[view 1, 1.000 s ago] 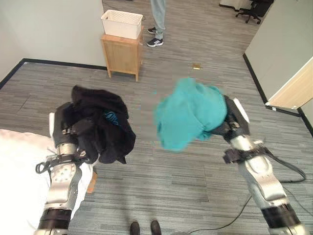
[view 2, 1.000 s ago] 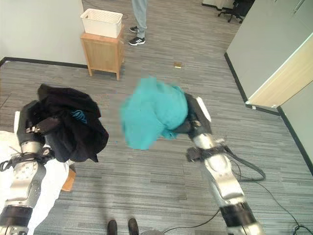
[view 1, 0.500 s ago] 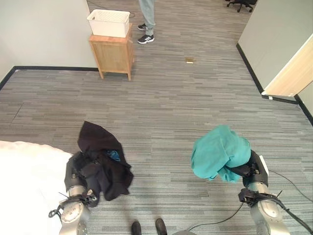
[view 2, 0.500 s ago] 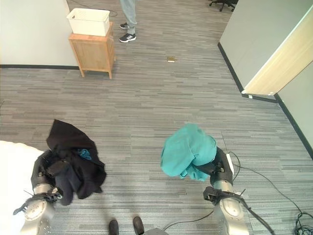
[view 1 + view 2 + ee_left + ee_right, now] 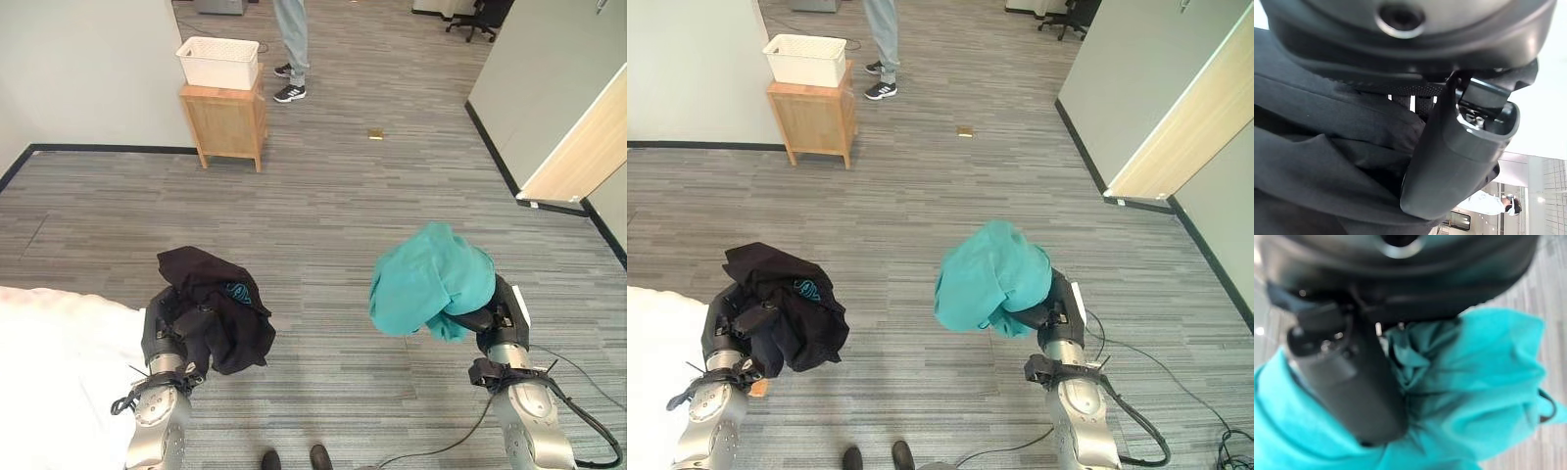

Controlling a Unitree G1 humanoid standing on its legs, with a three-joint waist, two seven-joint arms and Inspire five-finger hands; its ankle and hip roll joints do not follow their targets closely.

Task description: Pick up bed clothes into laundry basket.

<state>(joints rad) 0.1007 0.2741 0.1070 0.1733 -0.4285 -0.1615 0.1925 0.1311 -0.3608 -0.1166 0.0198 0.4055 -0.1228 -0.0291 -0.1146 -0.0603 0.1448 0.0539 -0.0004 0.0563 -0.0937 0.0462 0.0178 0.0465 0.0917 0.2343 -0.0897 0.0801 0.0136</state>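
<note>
Bed clothes ride lower now: my left hand (image 5: 168,331) clutches the black garment (image 5: 217,308), my right hand (image 5: 487,318) the teal garment (image 5: 429,279), laundry basket (image 5: 217,62) far ahead.

Nothing here is showing any writing, number or sign that I can read. The black garment (image 5: 220,313) is showing a small teal patch near its top, too small and crumpled to make out as letters.
</note>
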